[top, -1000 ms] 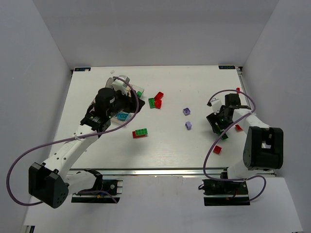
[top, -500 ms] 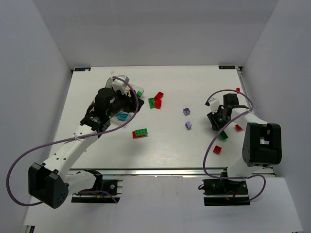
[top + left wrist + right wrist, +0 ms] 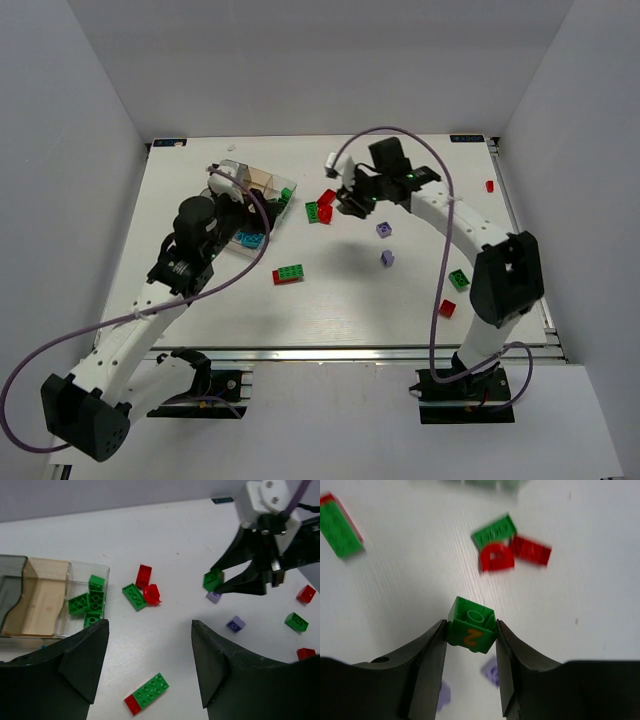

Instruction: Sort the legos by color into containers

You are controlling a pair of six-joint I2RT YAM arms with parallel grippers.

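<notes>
My right gripper (image 3: 345, 203) is shut on a green brick marked with an orange 2 (image 3: 471, 630) and holds it above the table, just right of a cluster of one green brick (image 3: 312, 211) and two red bricks (image 3: 326, 205). The held brick also shows in the left wrist view (image 3: 213, 579). The clear tray (image 3: 262, 178) lies at the left; its right-end compartment holds several green bricks (image 3: 87, 603). My left gripper (image 3: 150, 667) is open and empty, hovering near the tray's near side above a flat green-and-red brick (image 3: 146, 693).
Two light purple bricks (image 3: 384, 230) (image 3: 388, 258) lie mid-table. A green brick (image 3: 459, 280) and a red one (image 3: 447, 308) lie at the right, another red one (image 3: 490, 185) by the right edge. Cyan bricks sit inside the tray.
My right arm has swung from the table's right side to the middle, carrying the green brick. My left arm has drawn back toward me, uncovering the tray.
</notes>
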